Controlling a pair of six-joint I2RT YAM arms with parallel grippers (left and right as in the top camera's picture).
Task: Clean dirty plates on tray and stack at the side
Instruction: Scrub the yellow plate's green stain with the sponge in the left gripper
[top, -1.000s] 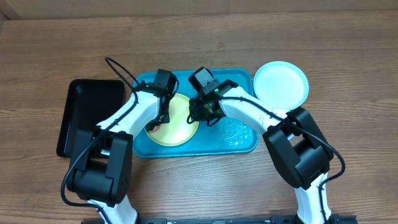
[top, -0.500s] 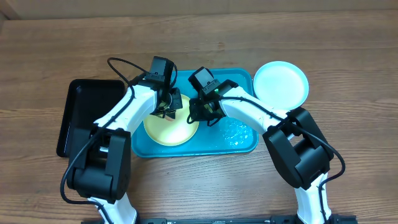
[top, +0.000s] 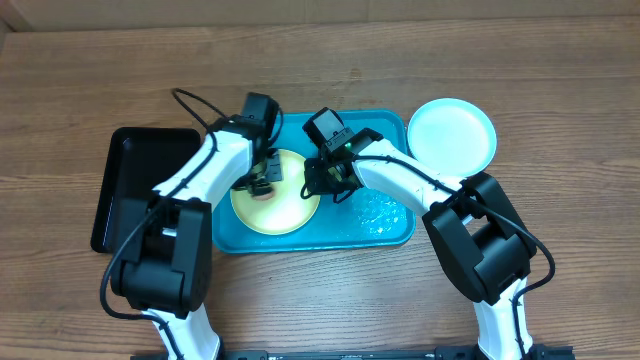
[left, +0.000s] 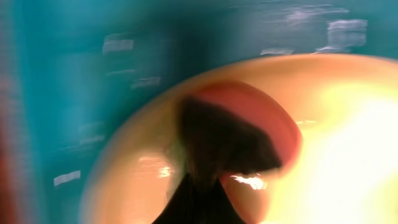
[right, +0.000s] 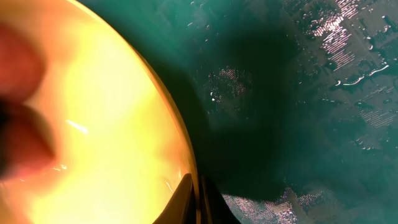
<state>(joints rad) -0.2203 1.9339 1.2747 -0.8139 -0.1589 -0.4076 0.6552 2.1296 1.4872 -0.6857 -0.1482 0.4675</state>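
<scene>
**STATUS: YELLOW PLATE ON TRAY, BOTH ARMS ENGAGED**

1. Surface. I see a brown wood-grain tabletop (top: 330, 70). The turquoise tray (top: 382, 130) sits at its centre. It is rectangular, with rounded corners and a raised rim. A narrower black tray (top: 140, 185), also rimmed, lies near the left edge of the tabletop, apart from the turquoise one.

2. Materials. The yellow plate (top: 285, 210) is round, shallow and glossy. It lies in the left half of the turquoise tray. A wet patch (top: 380, 212) glistens in the tray's right front corner, and the right wrist view shows droplets on the tray floor. The pale plate (top: 452, 135), round and smooth, rests on the tabletop with its edge touching the tray's far right corner.

3. Arm pose.
- Both arms reach forward and inward over the tray.
- The left gripper (top: 263, 182) is above the centre of the yellow plate, with its fingers together.
- The left wrist view is blurred. It shows a reddish object (left: 249, 106) against the plate, and I cannot tell whether it is held.
- The right gripper (top: 322, 183) is at the plate's right rim, with its fingers clamped on that rim.
</scene>
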